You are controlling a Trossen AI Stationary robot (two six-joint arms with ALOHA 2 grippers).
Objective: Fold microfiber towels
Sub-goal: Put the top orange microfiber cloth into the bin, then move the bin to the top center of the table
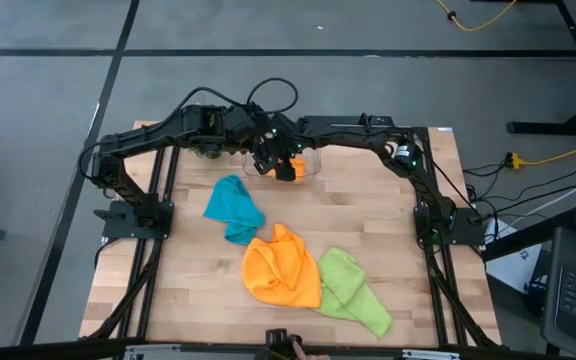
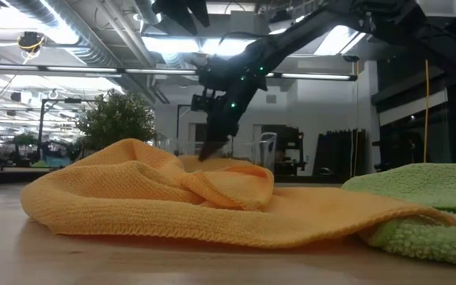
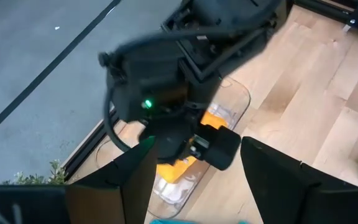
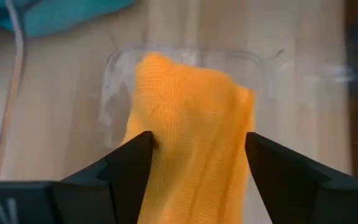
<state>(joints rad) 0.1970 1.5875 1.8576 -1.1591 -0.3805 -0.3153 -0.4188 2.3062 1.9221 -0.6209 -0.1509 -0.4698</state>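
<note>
Pale wooden counter (image 1: 368,210) fills the black frame, grey floor all round it. At about twelve o'clock on the counter sits a clear plastic tub (image 1: 313,165), and both my arms meet above it.

My right fingers (image 4: 197,149) are spread to either side of a folded orange towel (image 4: 191,143), which rests between them inside the tub; whether they press it or only flank it I cannot tell for sure, but I judge they are letting it go. My left fingers (image 3: 197,171) stand wide with nothing between them, hovering just beside the right wrist, looking down on the same tub.

So the step in hand, as I judge it, is stowing one finished towel. The next move calls for lifting clear without dragging it back out.

Three towels wait on the counter, all crumpled: the teal towel (image 1: 235,208) at about nine o'clock from centre, the second orange towel (image 1: 281,268) toward six, and the lime green towel (image 1: 351,290) touching it on the five o'clock side. A potted plant (image 1: 206,148) stands near the tub at eleven.

Room is tight at the tub, where my two wrists crowd each other; the right-hand half of the counter, toward three o'clock, is bare wood and the better path out.
</note>
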